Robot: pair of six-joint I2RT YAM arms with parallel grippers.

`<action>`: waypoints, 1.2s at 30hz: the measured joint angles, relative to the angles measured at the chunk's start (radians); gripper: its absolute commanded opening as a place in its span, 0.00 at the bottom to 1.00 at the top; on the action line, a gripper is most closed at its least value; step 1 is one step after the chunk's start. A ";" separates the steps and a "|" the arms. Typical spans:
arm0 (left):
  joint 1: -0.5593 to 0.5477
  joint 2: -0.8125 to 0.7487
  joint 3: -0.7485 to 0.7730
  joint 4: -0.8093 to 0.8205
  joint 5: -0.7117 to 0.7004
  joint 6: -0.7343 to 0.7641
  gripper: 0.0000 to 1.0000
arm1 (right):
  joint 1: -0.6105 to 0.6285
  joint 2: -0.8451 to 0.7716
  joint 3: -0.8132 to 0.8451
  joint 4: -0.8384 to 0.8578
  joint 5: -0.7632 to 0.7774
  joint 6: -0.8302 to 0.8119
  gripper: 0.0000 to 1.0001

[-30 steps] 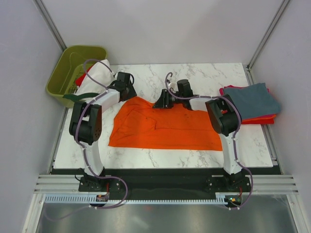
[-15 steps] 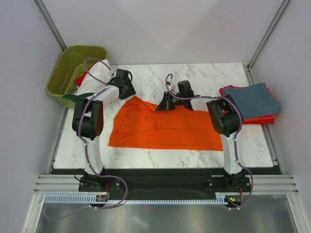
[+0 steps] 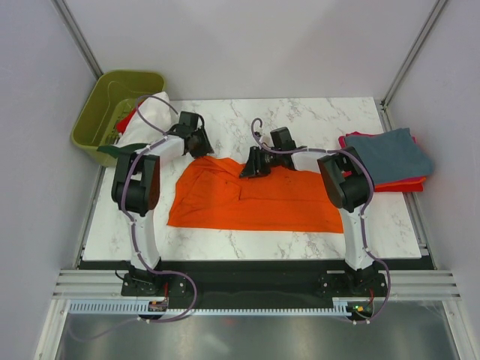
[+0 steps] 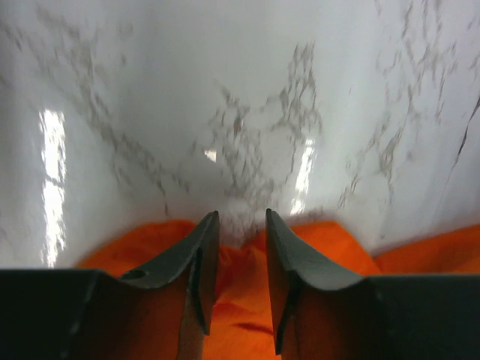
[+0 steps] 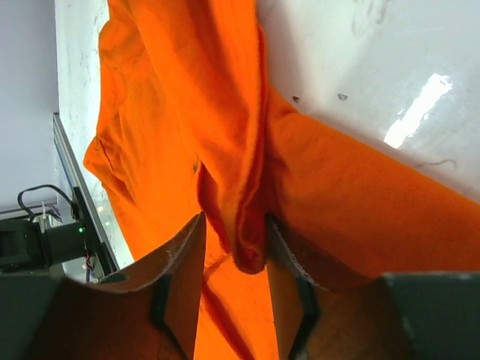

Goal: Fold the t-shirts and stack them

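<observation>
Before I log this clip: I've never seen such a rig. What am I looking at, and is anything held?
Two robot arms are bolted at the near edge of a marble table. The wide picture looks down from above; the other two come from a camera on each wrist, so the prongs are that arm's end effector. An orange t-shirt lies spread in the middle, folded shirts are stacked at the right, and more cloth spills from a green bin at the far left. The right end effector is open around a fold of the orange t-shirt. The left end effector is at its far edge, cloth between the prongs; whether it grips is unclear.
</observation>
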 measured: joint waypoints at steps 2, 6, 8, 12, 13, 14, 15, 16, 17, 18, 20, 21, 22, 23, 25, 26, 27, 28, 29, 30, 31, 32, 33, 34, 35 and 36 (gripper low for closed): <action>-0.004 -0.037 -0.084 0.029 0.020 0.001 0.25 | 0.001 0.000 0.011 -0.009 0.006 -0.005 0.52; -0.015 -0.138 -0.233 0.078 0.069 0.002 0.15 | 0.003 0.000 0.021 -0.016 0.007 -0.005 0.53; -0.023 -0.192 -0.282 0.098 0.103 0.002 0.15 | 0.003 0.000 0.021 -0.016 0.008 -0.005 0.53; -0.034 -0.274 -0.338 0.135 0.168 0.003 0.20 | 0.004 -0.002 0.021 -0.015 0.008 -0.005 0.60; -0.037 -0.296 -0.354 0.142 0.177 0.004 0.22 | 0.004 -0.006 0.020 -0.014 0.008 -0.007 0.62; -0.039 -0.320 -0.373 0.147 0.179 0.004 0.25 | 0.005 -0.011 0.018 -0.012 0.013 -0.010 0.63; -0.040 -0.348 -0.396 0.148 0.179 0.005 0.25 | 0.005 -0.014 0.015 -0.009 0.017 -0.013 0.64; -0.042 -0.377 -0.420 0.146 0.178 0.006 0.26 | 0.005 -0.018 0.012 -0.006 0.023 -0.014 0.65; -0.043 -0.399 -0.435 0.143 0.177 0.007 0.26 | 0.005 -0.021 0.009 -0.005 0.027 -0.015 0.66; -0.043 -0.425 -0.451 0.140 0.177 0.009 0.26 | 0.005 -0.024 0.006 -0.003 0.029 -0.016 0.66; -0.043 -0.475 -0.475 0.133 0.179 0.017 0.25 | 0.006 -0.031 0.000 0.001 0.035 -0.020 0.65; -0.043 -0.492 -0.481 0.130 0.190 0.024 0.25 | 0.006 -0.034 -0.004 0.002 0.038 -0.023 0.65; -0.043 -0.512 -0.486 0.127 0.216 0.033 0.24 | 0.005 -0.036 -0.006 0.002 0.042 -0.024 0.65; -0.043 -0.531 -0.488 0.120 0.239 0.040 0.25 | 0.005 -0.039 -0.010 0.003 0.045 -0.026 0.65; -0.051 -0.566 -0.493 0.105 0.264 0.054 0.31 | 0.005 -0.046 -0.017 0.004 0.053 -0.031 0.68; -0.055 -0.585 -0.502 0.103 0.262 0.058 0.35 | 0.005 -0.050 -0.021 0.005 0.056 -0.033 0.70; -0.061 -0.603 -0.514 0.098 0.260 0.061 0.37 | 0.005 -0.055 -0.027 0.007 0.058 -0.035 0.74; -0.064 -0.621 -0.526 0.087 0.254 0.064 0.41 | 0.005 -0.063 -0.034 0.008 0.062 -0.038 0.80; -0.067 -0.631 -0.533 0.077 0.250 0.066 0.46 | 0.005 -0.072 -0.041 0.008 0.064 -0.040 0.80; -0.069 -0.635 -0.534 0.066 0.241 0.068 0.49 | 0.005 -0.085 -0.050 0.009 0.071 -0.045 0.80; -0.070 -0.635 -0.534 0.062 0.227 0.068 0.50 | 0.005 -0.100 -0.061 0.006 0.080 -0.049 0.80; -0.070 -0.633 -0.534 0.057 0.211 0.068 0.52 | 0.004 -0.116 -0.071 0.004 0.092 -0.050 0.80; -0.070 -0.630 -0.533 0.054 0.191 0.068 0.53 | 0.002 -0.130 -0.079 -0.001 0.100 -0.052 0.80; -0.070 -0.621 -0.529 0.052 0.165 0.068 0.53 | 0.002 -0.142 -0.081 -0.007 0.116 -0.053 0.80; -0.070 -0.608 -0.520 0.049 0.145 0.068 0.53 | 0.001 -0.153 -0.081 -0.014 0.130 -0.054 0.80; -0.070 -0.580 -0.500 0.046 0.129 0.068 0.53 | 0.001 -0.165 -0.081 -0.021 0.147 -0.056 0.80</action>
